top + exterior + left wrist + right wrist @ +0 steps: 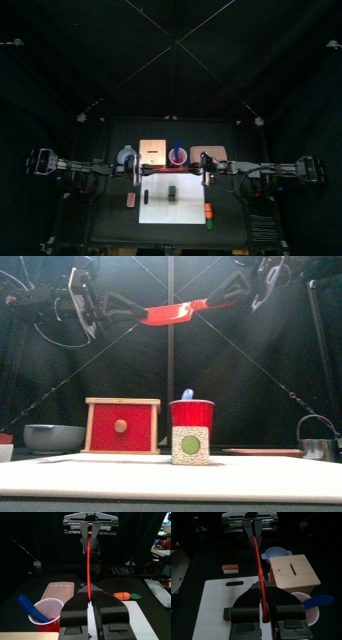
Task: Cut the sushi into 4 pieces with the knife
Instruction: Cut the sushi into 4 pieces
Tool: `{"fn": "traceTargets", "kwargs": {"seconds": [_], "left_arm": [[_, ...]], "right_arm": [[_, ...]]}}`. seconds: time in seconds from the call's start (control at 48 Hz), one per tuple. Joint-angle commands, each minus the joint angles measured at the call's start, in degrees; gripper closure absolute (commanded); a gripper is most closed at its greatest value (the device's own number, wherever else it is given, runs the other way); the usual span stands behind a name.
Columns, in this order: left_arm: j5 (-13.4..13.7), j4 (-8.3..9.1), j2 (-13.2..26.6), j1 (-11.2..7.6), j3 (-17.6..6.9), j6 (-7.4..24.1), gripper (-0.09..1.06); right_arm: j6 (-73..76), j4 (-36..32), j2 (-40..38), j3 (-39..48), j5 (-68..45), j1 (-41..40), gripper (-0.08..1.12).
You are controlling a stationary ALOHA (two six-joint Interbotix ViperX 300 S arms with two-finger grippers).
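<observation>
Red plastic knife (pixel 174 313), light and stiff, is hanging pinched between my left gripper (pixel 91 596) and right gripper (pixel 263 593), high above the sushi roll (pixel 189 444) on the white board (pixel 218 604); I'm favouring a handle-end grip.

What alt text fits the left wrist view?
The left gripper and the right gripper both clamp a red knife stretched between them. Beneath are a tray, a cup holding a blue knife, and the board.

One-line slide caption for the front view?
Left gripper and right gripper grip the red knife in mid-air above the red cup and the sushi roll on the white board.
</observation>
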Motion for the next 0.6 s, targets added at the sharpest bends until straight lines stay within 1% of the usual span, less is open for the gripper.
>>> {"fn": "traceTargets", "kwargs": {"seconds": [0.021,0.146,0.208,0.312,0.375,0.604], "left_arm": [[-0.79,0.53,0.35,0.09,0.26,-0.18,0.78],[-1.32,0.44,2.02,-0.44,1.67,-0.35,0.78],[-1.85,0.44,2.99,-0.7,1.93,-0.35,0.78],[-2.29,-0.18,5.19,-1.32,1.93,-0.53,0.78],[-2.29,-0.88,6.77,-1.85,1.76,-0.53,0.78],[-2.29,-5.27,13.71,-4.04,0.62,-0.35,0.78]], "right_arm": [[-0.09,0.35,0.79,0.26,-0.7,0.26,0.99],[-0.18,0.26,3.69,1.32,-0.97,1.05,0.99],[-0.18,0.18,5.01,1.76,-0.97,1.93,0.99],[-0.09,0.18,7.03,2.64,-0.97,2.72,0.99],[-0.09,0.26,8.26,3.16,-0.88,3.16,0.99],[0.0,0.26,10.9,3.6,0.18,3.34,0.99]]}}
